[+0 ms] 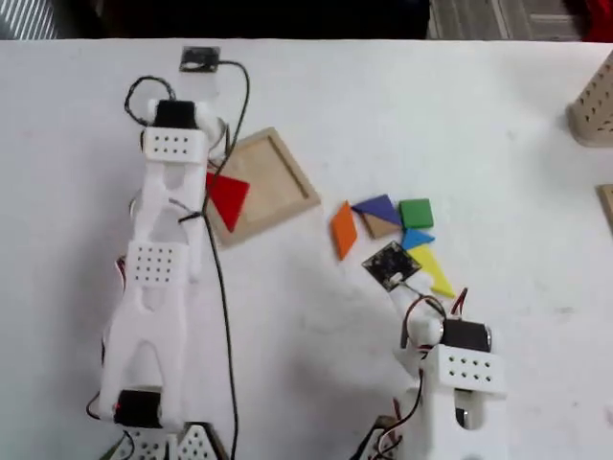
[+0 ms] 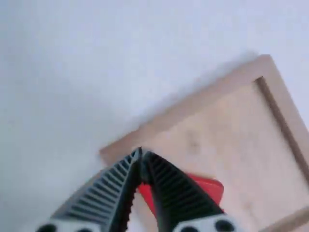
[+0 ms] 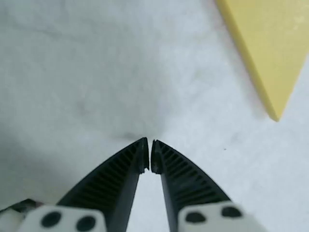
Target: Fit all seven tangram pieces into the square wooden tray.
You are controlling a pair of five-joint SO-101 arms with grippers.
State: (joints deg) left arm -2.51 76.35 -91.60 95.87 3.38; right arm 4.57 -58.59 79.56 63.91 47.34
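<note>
The square wooden tray (image 1: 273,172) lies turned at an angle beside the left arm. A red triangle (image 1: 228,198) rests over its near-left part, half under the arm. In the left wrist view my left gripper (image 2: 141,153) is shut, tips together just over the tray rim (image 2: 193,104), with the red triangle (image 2: 207,191) behind the fingers. My right gripper (image 3: 148,145) is shut and empty over bare table, close to the yellow triangle (image 3: 270,43). To the tray's right sit the orange piece (image 1: 343,230), purple triangle (image 1: 378,207), green square (image 1: 416,213), brown piece (image 1: 382,227), blue triangle (image 1: 417,238) and yellow triangle (image 1: 433,271).
The small black board (image 1: 199,59) with a cable is the left arm's wrist camera. A perforated wooden block (image 1: 594,110) stands at the right edge. Cables trail along the left arm. Open table lies between the tray and the loose pieces.
</note>
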